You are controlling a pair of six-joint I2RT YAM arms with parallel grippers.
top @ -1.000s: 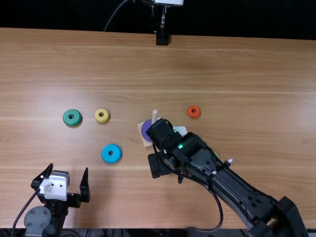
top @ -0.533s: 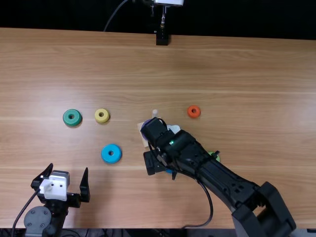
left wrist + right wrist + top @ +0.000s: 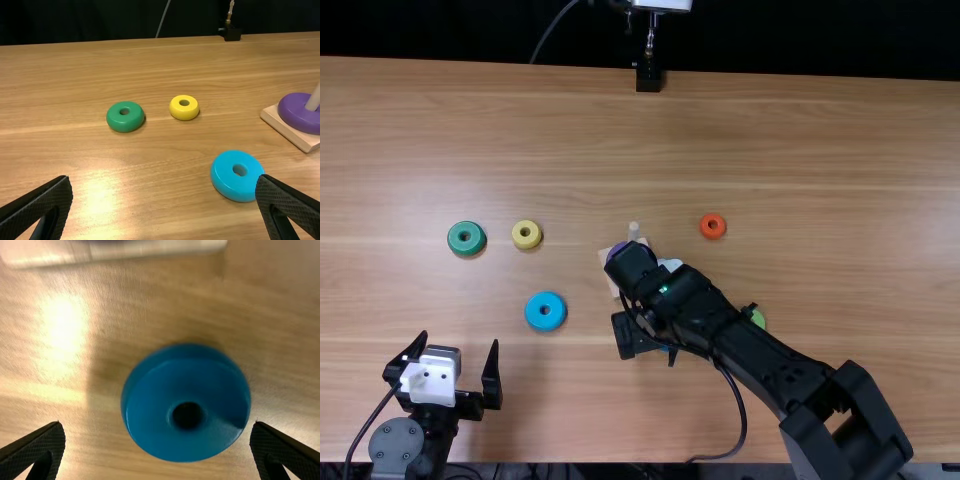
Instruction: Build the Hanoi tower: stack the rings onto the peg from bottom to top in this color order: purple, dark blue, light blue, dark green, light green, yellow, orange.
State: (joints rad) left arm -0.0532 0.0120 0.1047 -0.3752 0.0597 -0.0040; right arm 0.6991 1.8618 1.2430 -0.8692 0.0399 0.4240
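You are looking at a robotics lab, or a work area set up like one.
You can tell from the two jointed black machines at your desk (image 3: 820, 140): the left arm (image 3: 396, 446) and the right arm (image 3: 765, 350) both come in over its near edge, and the left one ends in a two-fingered left claw (image 3: 459, 340). A loose black cable (image 3: 741, 415) loops beside the right one, and you can see more wiring (image 3: 465, 472) along that near edge. Past the far edge you have a plain black background (image 3: 450, 30), with a thin grey cable (image 3: 552, 32) against it and a metal-stemmed fitting (image 3: 649, 45) ending in a black block (image 3: 648, 78). Your wooden top is broad, flat and pale.
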